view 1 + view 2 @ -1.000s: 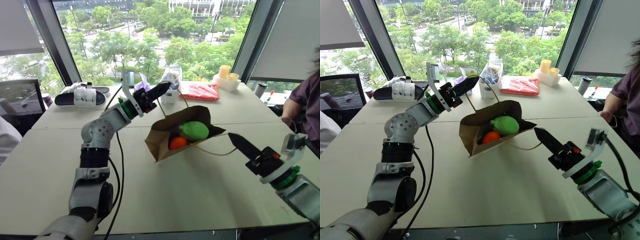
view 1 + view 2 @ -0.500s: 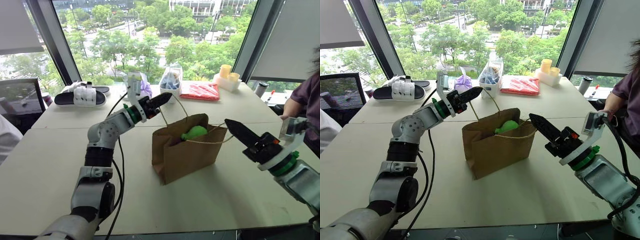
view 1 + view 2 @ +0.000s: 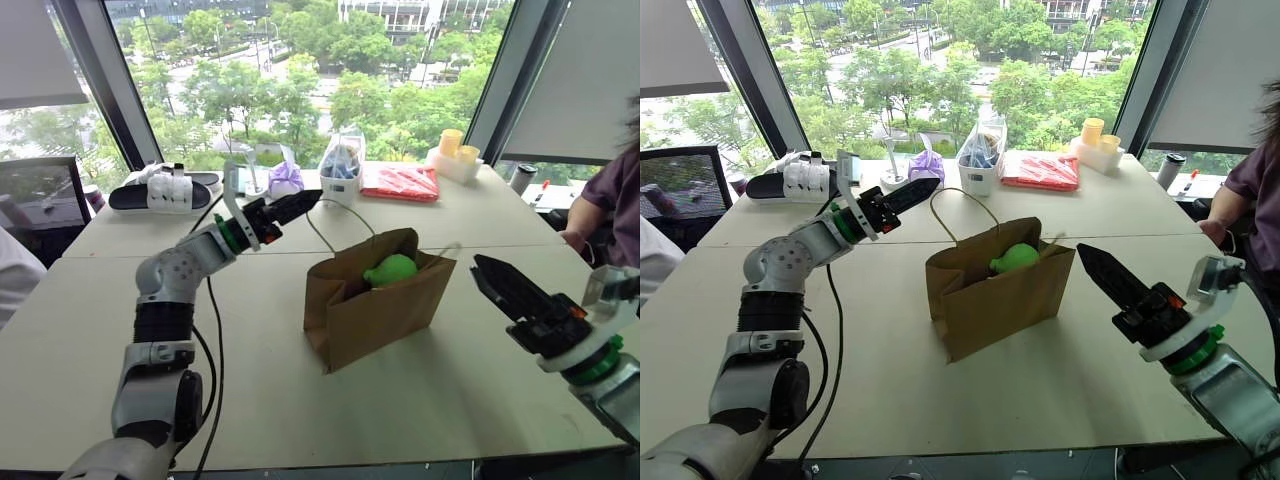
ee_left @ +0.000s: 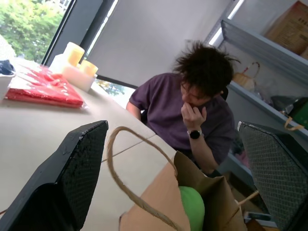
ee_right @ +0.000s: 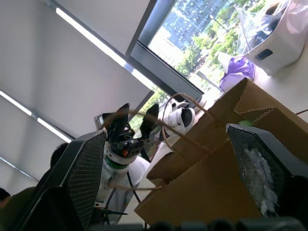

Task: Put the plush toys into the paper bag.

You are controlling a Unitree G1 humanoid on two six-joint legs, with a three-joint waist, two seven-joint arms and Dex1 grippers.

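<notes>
At the frame's centre, your paper bag [image 3: 375, 300] is standing upright on the desk [image 3: 300, 400], green plush toy [image 3: 391, 269] peeking out, because both tools, left tool [image 3: 290, 207] and right tool [image 3: 500, 285], are gaping wide, empty.

The paper bag [image 3: 375, 310] is seen upright at the middle of the table [image 3: 300, 400], a plush toy [image 3: 390, 269] lodged in its mouth. The left gripper [image 3: 297, 205] is held behind and left of it, the right gripper [image 3: 500, 280] to its right, both apart from it. A person [image 3: 612, 205] is seated at the far right edge.
</notes>
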